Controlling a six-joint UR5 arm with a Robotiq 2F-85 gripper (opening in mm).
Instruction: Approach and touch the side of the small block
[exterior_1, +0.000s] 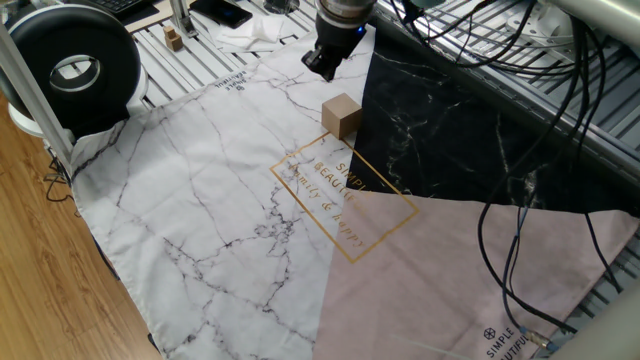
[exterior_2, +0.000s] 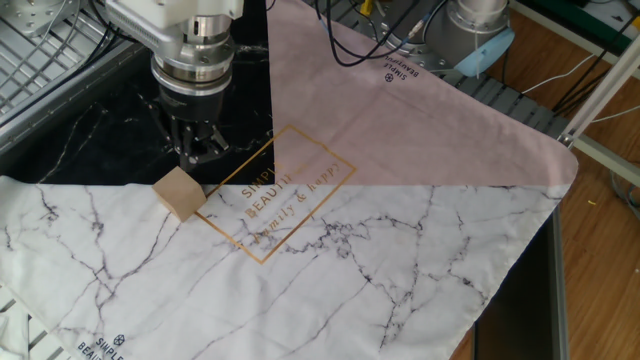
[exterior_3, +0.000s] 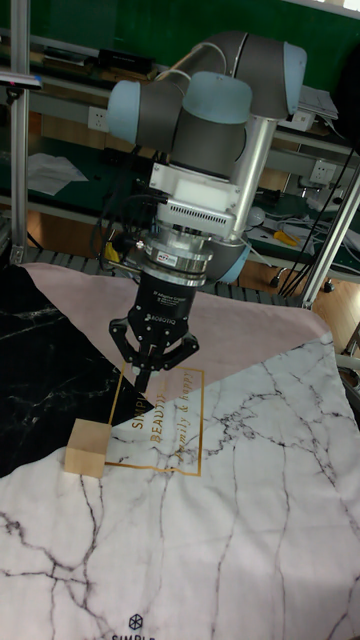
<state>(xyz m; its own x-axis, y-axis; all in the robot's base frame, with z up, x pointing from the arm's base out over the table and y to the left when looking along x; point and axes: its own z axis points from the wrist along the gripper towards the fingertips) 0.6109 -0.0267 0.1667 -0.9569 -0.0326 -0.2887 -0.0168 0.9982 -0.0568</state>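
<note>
The small block (exterior_1: 341, 115) is a plain tan wooden cube lying on the marble-print cloth, where its white and black parts meet. It also shows in the other fixed view (exterior_2: 180, 192) and in the tall view (exterior_3: 88, 447). My gripper (exterior_3: 147, 378) points down with its fingers drawn together to a tip and nothing between them. It hangs well above the cloth, just beyond the block and apart from it. The gripper (exterior_2: 195, 154) is over the white part of the cloth, and the gripper (exterior_1: 325, 63) appears behind the block.
The cloth (exterior_1: 200, 180) has white marble, black marble and pink sections with a gold printed frame (exterior_1: 345, 195). A black round device (exterior_1: 70, 65) stands at the back left. A tiny wooden block (exterior_1: 174, 40) lies far off. Black cables (exterior_1: 515, 250) hang over the right side.
</note>
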